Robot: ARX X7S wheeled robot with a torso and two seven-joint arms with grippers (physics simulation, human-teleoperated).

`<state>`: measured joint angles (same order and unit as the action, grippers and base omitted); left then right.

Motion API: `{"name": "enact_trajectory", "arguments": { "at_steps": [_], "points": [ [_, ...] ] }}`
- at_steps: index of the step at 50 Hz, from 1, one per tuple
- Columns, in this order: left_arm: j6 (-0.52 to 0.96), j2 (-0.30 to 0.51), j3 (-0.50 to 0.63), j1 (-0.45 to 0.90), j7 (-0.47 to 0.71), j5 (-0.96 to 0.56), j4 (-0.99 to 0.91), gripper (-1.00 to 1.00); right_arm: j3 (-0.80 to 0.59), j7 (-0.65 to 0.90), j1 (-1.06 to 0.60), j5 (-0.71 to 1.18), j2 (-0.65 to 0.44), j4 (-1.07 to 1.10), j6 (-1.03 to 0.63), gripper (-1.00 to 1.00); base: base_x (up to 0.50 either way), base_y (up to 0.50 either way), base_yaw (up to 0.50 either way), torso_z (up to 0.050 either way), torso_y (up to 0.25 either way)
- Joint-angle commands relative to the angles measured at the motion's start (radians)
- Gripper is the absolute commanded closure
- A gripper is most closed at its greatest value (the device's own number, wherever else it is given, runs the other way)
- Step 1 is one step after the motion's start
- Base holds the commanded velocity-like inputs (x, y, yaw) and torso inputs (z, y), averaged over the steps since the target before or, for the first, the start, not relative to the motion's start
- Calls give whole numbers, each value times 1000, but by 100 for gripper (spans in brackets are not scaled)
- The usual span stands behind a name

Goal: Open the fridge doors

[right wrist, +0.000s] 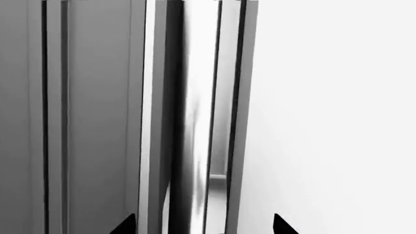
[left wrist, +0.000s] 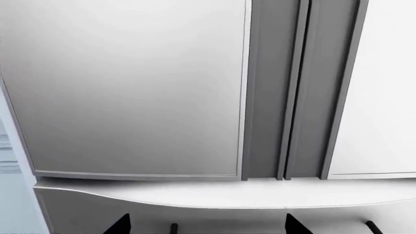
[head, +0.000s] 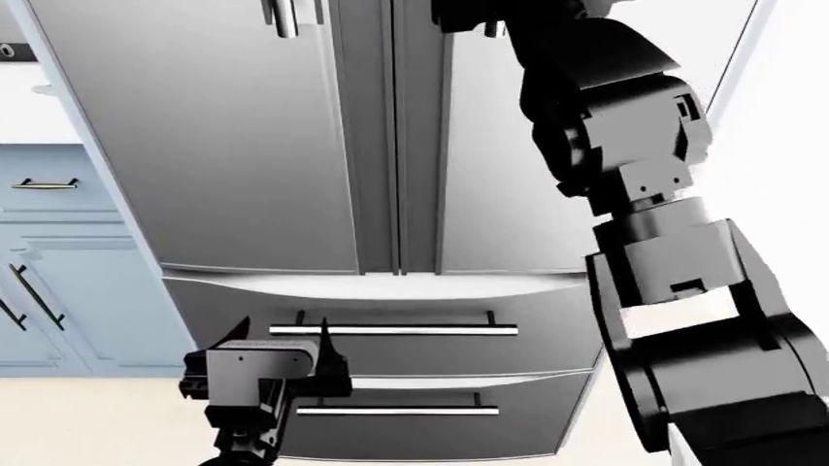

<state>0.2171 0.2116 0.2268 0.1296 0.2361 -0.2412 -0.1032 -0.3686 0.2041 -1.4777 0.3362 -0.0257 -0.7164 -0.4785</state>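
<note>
The fridge doors stand side by side, and both look shut with a narrow dark seam between them. The left door [head: 220, 136] [left wrist: 130, 87] is mostly in view; my right arm [head: 622, 146] covers part of the right door [head: 499, 214] [left wrist: 383, 87]. My left gripper [left wrist: 206, 225] is open, low in front of the top drawer and pointing up at the doors. My right gripper [right wrist: 202, 225] is open and raised near the head view's top edge. A vertical steel handle [right wrist: 192, 122] runs between its fingertips, untouched.
Two wide steel drawers [head: 388, 354] [head: 395, 432] with horizontal bar handles sit under the doors. Light-blue cabinets [head: 65, 262] adjoin the fridge's left side. A white wall [head: 797, 116] [right wrist: 338, 117] runs close along its right side.
</note>
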Motion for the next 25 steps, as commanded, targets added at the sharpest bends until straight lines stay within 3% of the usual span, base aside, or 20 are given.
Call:
{"name": "enact_trajectory", "arguments": {
  "at_steps": [1, 7, 12, 13, 21, 25],
  "points": [
    [-8, 5, 0, -4, 3, -8, 5, -100, -214, -13, -160, 180, 25, -398, 223, -100, 0, 0, 0, 0, 0],
    [-12, 6, -1, -2, 6, -10, 9, -100, -461, 5, -201, 428, 25, -517, 317, -100, 0, 0, 0, 0, 0],
    [-15, 6, 1, 0, 7, -13, 15, -100, -579, 14, -215, 538, 25, -558, 361, -100, 0, 0, 0, 0, 0],
    [-17, 6, 1, 0, 6, -15, 17, -100, -595, 13, -216, 548, 25, -559, 366, 100, 0, 0, 0, 0, 0],
    [-15, 5, 4, 7, 9, -19, 23, -100, -627, 16, -199, 600, 20, -561, 394, 100, 0, 0, 0, 0, 0],
    [-21, 6, 4, 3, 10, -22, 23, -100, -629, 75, -177, 610, -34, -430, 357, 100, 0, 0, 0, 0, 0]
  ]
}}
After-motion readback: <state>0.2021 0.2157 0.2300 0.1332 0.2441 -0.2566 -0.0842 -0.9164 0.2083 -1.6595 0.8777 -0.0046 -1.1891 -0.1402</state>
